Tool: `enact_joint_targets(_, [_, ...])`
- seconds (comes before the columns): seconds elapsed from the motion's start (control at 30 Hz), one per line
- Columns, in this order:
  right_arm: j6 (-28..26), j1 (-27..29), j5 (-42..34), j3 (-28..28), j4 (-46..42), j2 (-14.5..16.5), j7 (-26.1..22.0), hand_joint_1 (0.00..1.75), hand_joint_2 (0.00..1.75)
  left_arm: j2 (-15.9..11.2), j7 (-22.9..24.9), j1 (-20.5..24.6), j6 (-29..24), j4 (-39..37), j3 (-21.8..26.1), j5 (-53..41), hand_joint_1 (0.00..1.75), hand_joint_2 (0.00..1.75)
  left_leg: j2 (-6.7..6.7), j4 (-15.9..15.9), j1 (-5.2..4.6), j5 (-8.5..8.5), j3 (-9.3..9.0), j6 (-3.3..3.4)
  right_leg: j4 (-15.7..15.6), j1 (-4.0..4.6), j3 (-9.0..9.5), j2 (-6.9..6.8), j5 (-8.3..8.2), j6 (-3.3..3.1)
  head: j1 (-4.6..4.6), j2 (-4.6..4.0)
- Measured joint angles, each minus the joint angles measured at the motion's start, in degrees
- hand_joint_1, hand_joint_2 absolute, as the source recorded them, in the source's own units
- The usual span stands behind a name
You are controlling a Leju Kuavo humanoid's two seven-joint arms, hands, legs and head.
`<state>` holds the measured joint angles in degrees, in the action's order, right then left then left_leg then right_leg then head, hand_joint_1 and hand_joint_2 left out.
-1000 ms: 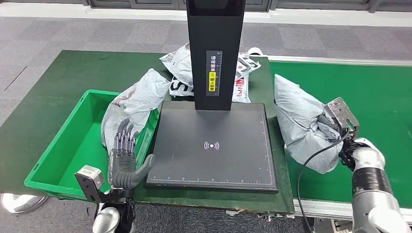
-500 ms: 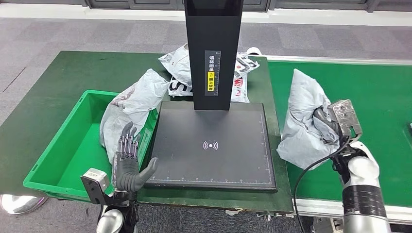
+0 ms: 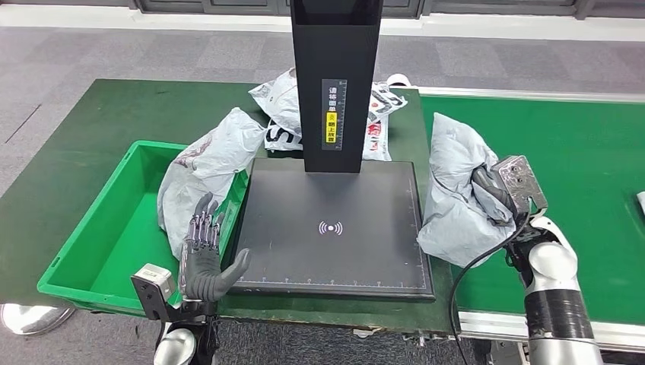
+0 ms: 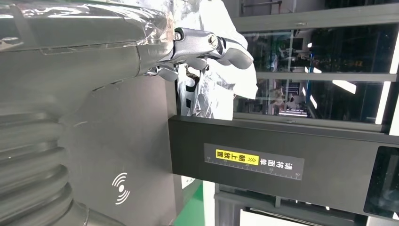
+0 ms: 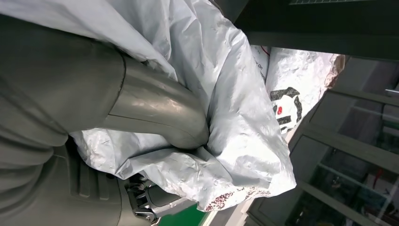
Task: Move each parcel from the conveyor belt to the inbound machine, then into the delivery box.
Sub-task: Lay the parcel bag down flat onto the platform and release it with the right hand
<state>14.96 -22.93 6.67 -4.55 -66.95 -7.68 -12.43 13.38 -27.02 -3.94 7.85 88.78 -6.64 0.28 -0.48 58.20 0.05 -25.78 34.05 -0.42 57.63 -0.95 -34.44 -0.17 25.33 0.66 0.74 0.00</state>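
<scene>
At the belt edge: a grey parcel (image 3: 456,198) is held by the right hand (image 3: 494,199), fingers wrapped into the soft bag, beside the right rim of the scanner plate (image 3: 335,228) of the inbound machine and apparently lifted, part over the belt and part over the dark green strip.
Right hand close up: the thumb (image 5: 160,110) is pressed deep into crumpled film; the grip is judged to be on loose wrapping more than on the contents.
Slip risk: the bag could be pulled out of the fingers if the slack film shifts under its own weight.
Snag risk: the hanging lower corner could be caught on the plate's raised edge if the parcel is carried across too low.
Column risk: the black scanner post (image 3: 335,76) stands at the plate's back; a high swing could be stopped by it.
Left hand (image 3: 204,255): held spread and empty, upright at the plate's near left corner, beside the green delivery box (image 3: 91,251).
Box room: another grey parcel (image 3: 199,171) is draped over the box's wall, so less open space is left there.
Open room: the plate's top is bare, and free passage is offered from the right.
</scene>
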Motion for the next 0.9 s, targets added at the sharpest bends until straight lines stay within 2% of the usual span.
enact_joint_targets(0.13, [-1.96,-1.01,2.17,2.22,0.72,0.93,1.11,1.75,1.75,-0.01,0.00,0.18,0.66,-0.37,-0.50,0.03,0.00,1.75,0.04,-0.02,0.02,0.01,0.02,-0.02,0.01,0.02,-0.01,0.03,-0.01,-0.01,0.00,0.00])
enact_joint_targets(0.3, [-5.47,-6.04,2.42,7.11,6.48,4.37,1.45,1.75,1.75,-0.04,0.13,0.85,0.87,-1.02,-1.78,0.56,0.00,1.75,0.16,-0.02,0.07,0.09,-0.02,-0.13,0.05,0.06,-0.06,0.17,-0.08,-0.11,0.00,0.00])
enact_joint_targets(0.43, [-7.07,-10.61,1.51,10.77,12.73,8.60,1.50,1.75,1.75,-0.05,0.46,1.28,0.87,-1.25,-2.67,0.82,0.00,1.75,0.15,-0.02,0.12,0.14,-0.01,-0.20,0.07,0.12,-0.07,0.17,-0.12,-0.17,0.00,0.00])
enact_joint_targets(0.57, [-9.62,-15.49,-2.39,14.13,20.49,13.75,1.23,1.75,1.75,-0.13,0.84,2.39,0.90,-1.86,-3.72,1.31,0.00,1.75,0.15,-0.02,0.16,0.17,-0.02,-0.24,0.08,0.16,-0.13,0.18,-0.14,-0.21,0.00,0.00])
enact_joint_targets(0.7, [-10.61,-18.93,-5.54,16.25,26.52,17.40,0.56,1.75,1.75,-0.17,0.96,3.48,0.92,-2.77,-4.43,1.69,0.00,1.75,0.13,-0.03,0.17,0.18,0.00,-0.24,0.08,0.16,-0.13,0.17,-0.14,-0.21,0.01,0.00])
enact_joint_targets(0.73, [-10.47,-19.63,-5.86,16.72,27.80,18.12,0.49,1.59,1.75,-0.20,0.96,3.70,0.92,-3.01,-4.57,1.80,0.00,1.75,0.14,-0.02,0.17,0.18,0.01,-0.24,0.08,0.16,-0.14,0.18,-0.14,-0.21,0.01,0.00])
enact_joint_targets(0.83, [-9.68,-21.40,-6.14,18.15,30.88,19.84,0.58,0.28,1.75,-0.27,0.95,4.18,0.92,-3.61,-4.85,1.93,0.00,1.75,0.18,-0.02,0.16,0.18,0.01,-0.24,0.08,0.15,-0.15,0.23,-0.14,-0.21,0.01,0.00])
enact_joint_targets(0.87, [-9.32,-21.89,-6.10,18.59,31.67,20.36,0.70,0.00,1.75,-0.32,0.94,4.26,0.92,-3.78,-4.87,1.95,0.00,1.75,0.18,-0.02,0.16,0.18,0.01,-0.24,0.08,0.15,-0.15,0.24,-0.14,-0.21,0.01,0.00])
enact_joint_targets(0.9, [-8.94,-22.36,-5.92,19.08,32.39,20.88,0.93,0.00,1.75,-0.39,0.93,4.31,0.92,-3.96,-4.89,1.96,0.00,1.75,0.18,-0.02,0.16,0.17,0.01,-0.24,0.08,0.15,-0.16,0.25,-0.14,-0.21,0.01,0.00])
